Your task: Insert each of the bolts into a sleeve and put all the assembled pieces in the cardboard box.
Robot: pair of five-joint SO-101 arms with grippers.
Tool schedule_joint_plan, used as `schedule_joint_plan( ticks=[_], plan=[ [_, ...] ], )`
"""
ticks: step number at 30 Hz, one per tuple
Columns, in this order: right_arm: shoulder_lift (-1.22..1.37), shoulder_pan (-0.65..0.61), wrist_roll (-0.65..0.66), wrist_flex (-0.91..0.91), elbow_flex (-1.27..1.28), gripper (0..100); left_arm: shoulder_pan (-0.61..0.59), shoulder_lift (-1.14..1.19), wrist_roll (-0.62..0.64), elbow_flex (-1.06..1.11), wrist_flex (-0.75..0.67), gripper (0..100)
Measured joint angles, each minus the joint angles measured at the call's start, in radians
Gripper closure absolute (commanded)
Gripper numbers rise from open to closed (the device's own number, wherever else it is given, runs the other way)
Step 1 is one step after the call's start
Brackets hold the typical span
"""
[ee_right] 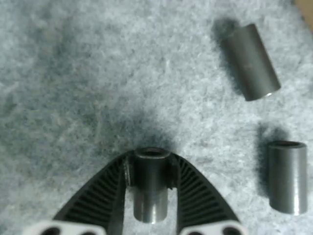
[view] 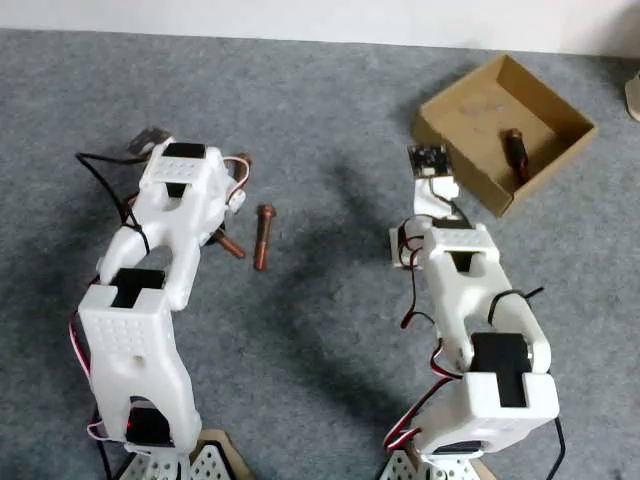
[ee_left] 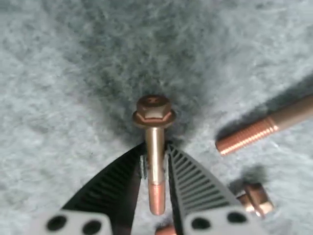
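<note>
A grey, fuzzy carpet (view: 330, 330) is spread over the table, and a white wall is seen along the far edge. The cardboard box (view: 475, 110) is set on the carpet at the far side, with its top open. One short dark piece (view: 516, 152) is laid inside the box, close to one of its walls.

The right arm (view: 470, 290) is placed just beside the box. The right pincer (ee_right: 150, 157) is clamped on a dark sleeve (ee_right: 149, 191). The sleeve is squeezed between the two black fingers (ee_right: 198, 191), and its long side is lined up with them. Its round open end is pointed away from the pincer and sits right at the fingertips. Two more sleeves are seen on the carpet near it, and neither is touched by the pincer. The tilted sleeve (ee_right: 252, 61) is laid flat at a slant. The other sleeve (ee_right: 287, 176) is turned the same way as the held one.

The left arm (view: 165, 230) is placed well apart from the box. The left pincer (ee_left: 155, 147) is clamped on a copper bolt (ee_left: 155, 171). The thin part of the bolt is pinched between the fingers (ee_left: 193, 186), with its long side lined up with them. Its six-sided head is pointed away from the pincer, out past the fingertips. The threaded tip is back between the fingers.

A loose bolt (view: 263, 236) is laid flat on the carpet beside the left arm, well apart from the box. Its head is at the far end. A slanted bolt (view: 230, 243) is partly hidden under that arm.
</note>
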Motion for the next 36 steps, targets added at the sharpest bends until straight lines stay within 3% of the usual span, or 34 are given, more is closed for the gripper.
schedule_joint_plan(
  ticks=[11,16,22,27,36],
  plan=[
    [-0.364,-0.006,0.002,-0.273,0.381,99.5,-0.002,-0.025,-0.097,-0.006,-0.005,99],
    [-0.448,-0.006,0.002,-0.304,0.477,99.5,-0.008,-0.074,-0.144,-0.006,-0.005,100],
    [-0.468,-0.006,0.002,-0.310,0.477,99.5,0.072,-0.155,-0.210,-0.003,-0.005,100],
    [-0.489,-0.006,0.002,-0.419,0.509,99.5,0.146,-0.241,-0.242,0.000,-0.005,100],
    [-0.770,-0.052,0.002,-0.431,0.701,99.5,0.199,-0.353,-0.321,0.000,-0.071,100]
  ],
)
